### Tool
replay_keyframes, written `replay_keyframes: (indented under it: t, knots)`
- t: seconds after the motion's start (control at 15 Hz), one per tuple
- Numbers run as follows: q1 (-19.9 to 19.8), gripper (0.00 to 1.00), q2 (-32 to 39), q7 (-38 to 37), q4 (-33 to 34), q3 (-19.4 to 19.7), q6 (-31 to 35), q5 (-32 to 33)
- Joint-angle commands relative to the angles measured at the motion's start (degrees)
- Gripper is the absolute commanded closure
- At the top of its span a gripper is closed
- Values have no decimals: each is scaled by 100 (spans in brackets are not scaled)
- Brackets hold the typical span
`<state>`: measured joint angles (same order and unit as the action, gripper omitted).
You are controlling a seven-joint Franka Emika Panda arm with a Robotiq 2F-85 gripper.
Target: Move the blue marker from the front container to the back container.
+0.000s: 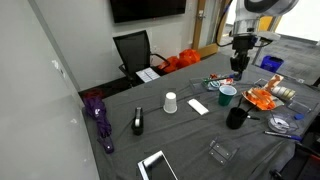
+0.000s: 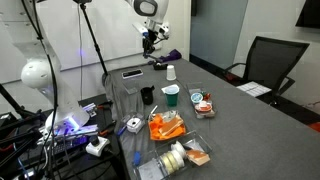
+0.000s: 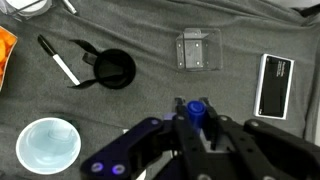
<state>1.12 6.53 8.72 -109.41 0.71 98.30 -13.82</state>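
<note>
In an exterior view, the arm comes down from the upper right. The gripper (image 1: 238, 64) hangs well above the grey table (image 1: 180, 140), over the spot in front of the green mug (image 1: 227, 94). What sits between its fingers is too small to read here. The front container (image 1: 221, 152), a low clear tray, lies near the table's front edge, well apart from the gripper. The black cup (image 1: 236, 118) stands between the tray and the mug, and a white cup (image 1: 170, 102) stands further left.

In an exterior view from the opposite end, the gripper (image 2: 150, 40) hangs over the far part of the table (image 2: 240, 120). The white cup (image 2: 171, 72), green mug (image 2: 172, 95) and black cup (image 2: 147, 96) stand nearer the camera. I cannot tell the finger state from here.

In the wrist view, the gripper (image 3: 197, 125) fills the bottom edge. Its 2 fingers are clenched on the blue marker (image 3: 195, 107), which stands end-on with its blue tip away from the table (image 3: 150, 30). The marker is held in the air, touching nothing else. The front container (image 3: 197, 50) lies beyond it, apart. The black cup (image 3: 115, 68) is to the left of the tray, with a black-and-white pen (image 3: 58, 62) beside it. The green mug (image 3: 48, 143) is at lower left, and a black card (image 3: 275, 85) lies at the right.
</note>
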Motion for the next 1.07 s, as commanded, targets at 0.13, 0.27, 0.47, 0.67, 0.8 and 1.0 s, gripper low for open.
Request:
replay_keyframes:
  t: [0.13,0.27,0.47,0.67,0.8,1.0]
  knots:
    - [-116,95,734,-547,582,-38,511,-438]
    - [-145,95,1018,-760,787,-34,750,-602]
    - [-197,95,1460,-1216,1191,-17,991,-758]
    - [-254,95,1941,-1885,1705,30,1031,-808]
    - [-293,95,2272,-2394,2092,74,947,-824]
    - [-355,95,2706,-3104,2616,122,877,-873]
